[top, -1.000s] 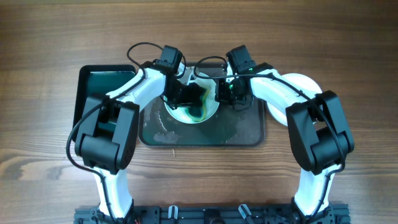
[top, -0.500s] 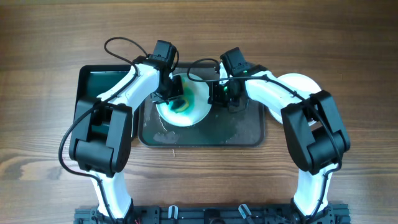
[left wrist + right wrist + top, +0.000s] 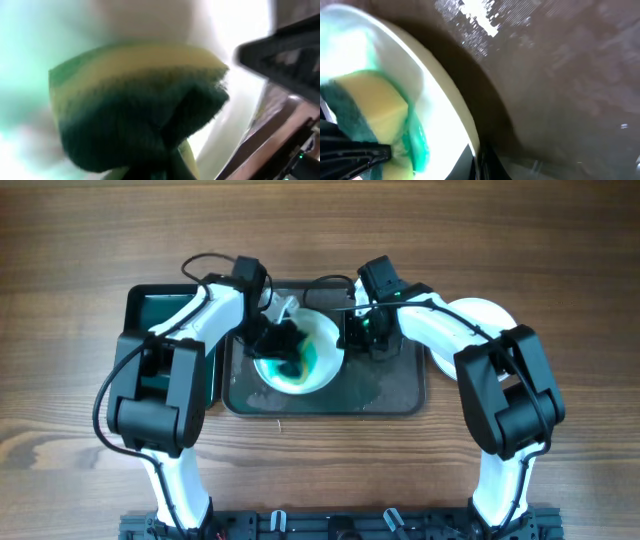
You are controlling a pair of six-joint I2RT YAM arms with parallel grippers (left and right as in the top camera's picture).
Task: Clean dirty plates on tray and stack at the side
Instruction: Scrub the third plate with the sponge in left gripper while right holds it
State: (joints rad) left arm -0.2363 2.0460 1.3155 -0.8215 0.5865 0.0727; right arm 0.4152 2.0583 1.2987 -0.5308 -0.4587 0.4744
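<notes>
A white plate [image 3: 318, 340] smeared with teal lies tilted on the dark grey tray [image 3: 390, 392]. My left gripper [image 3: 281, 342] is shut on a yellow sponge with a dark green scouring side [image 3: 140, 100] and presses it onto the plate's inside. My right gripper [image 3: 353, 332] is shut on the plate's right rim and holds it. In the right wrist view the plate [image 3: 445, 95], the sponge [image 3: 367, 107] and the wet tray [image 3: 560, 75] show. A clean white plate [image 3: 492, 314] lies on the table right of the tray, partly under my right arm.
A smaller black tray with a green inside [image 3: 152, 312] stands against the grey tray's left side. The grey tray's floor is wet with streaks. Cables loop above both wrists at the tray's far edge.
The left gripper has swept the sponge left and then back down across the plate. The teal smear has spread over the plate's inside. The right gripper has stayed on the rim.
</notes>
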